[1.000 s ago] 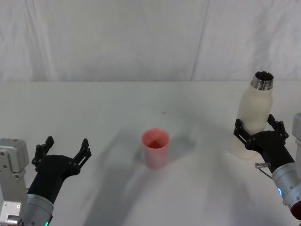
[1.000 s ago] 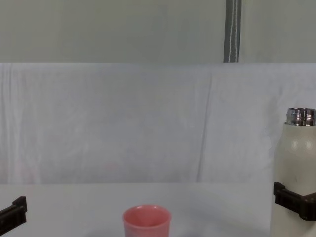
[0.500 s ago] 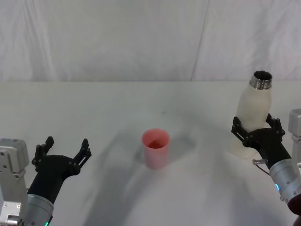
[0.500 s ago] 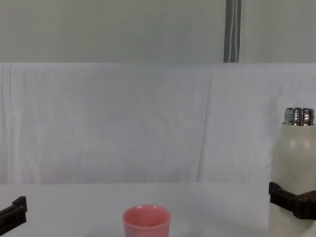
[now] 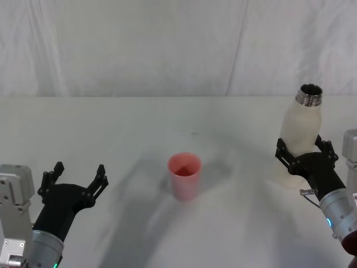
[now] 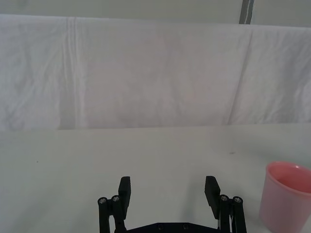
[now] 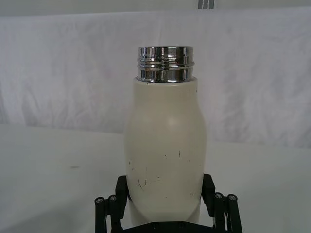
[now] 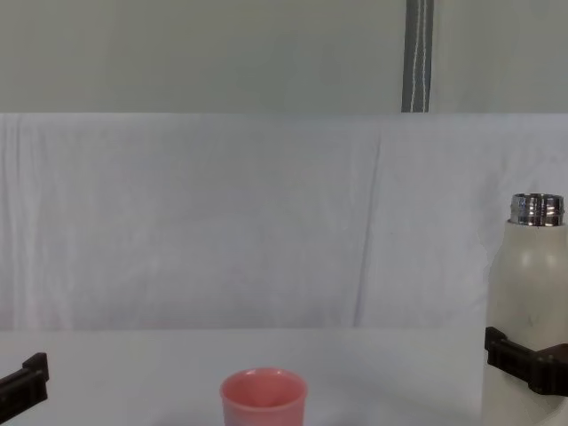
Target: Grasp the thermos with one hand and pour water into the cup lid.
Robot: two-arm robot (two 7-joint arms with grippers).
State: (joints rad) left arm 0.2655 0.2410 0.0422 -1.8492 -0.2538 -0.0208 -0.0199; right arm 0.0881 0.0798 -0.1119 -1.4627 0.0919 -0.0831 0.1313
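The cream-white thermos [image 5: 300, 131] with its open steel neck stands upright at the table's right side. My right gripper [image 5: 302, 149] is shut on its lower body, one black finger pressed against each side; the right wrist view shows the thermos [image 7: 165, 150] between the gripper [image 7: 164, 188] fingers. The salmon-pink cup lid [image 5: 184, 175] stands upright near the table's middle, well to the left of the thermos. It also shows as the cup lid [image 8: 264, 399] in the chest view and the cup lid [image 6: 286, 201] in the left wrist view. My left gripper [image 5: 77, 174] hovers open at the near left, holding nothing.
A white cloth hangs as a backdrop behind the table. A grey vertical pole [image 8: 417, 55] rises behind the backdrop. Bare table surface lies between the cup lid and the thermos.
The right gripper and the thermos have shifted slightly to the left over the last second. The left arm and the cup lid have not moved.
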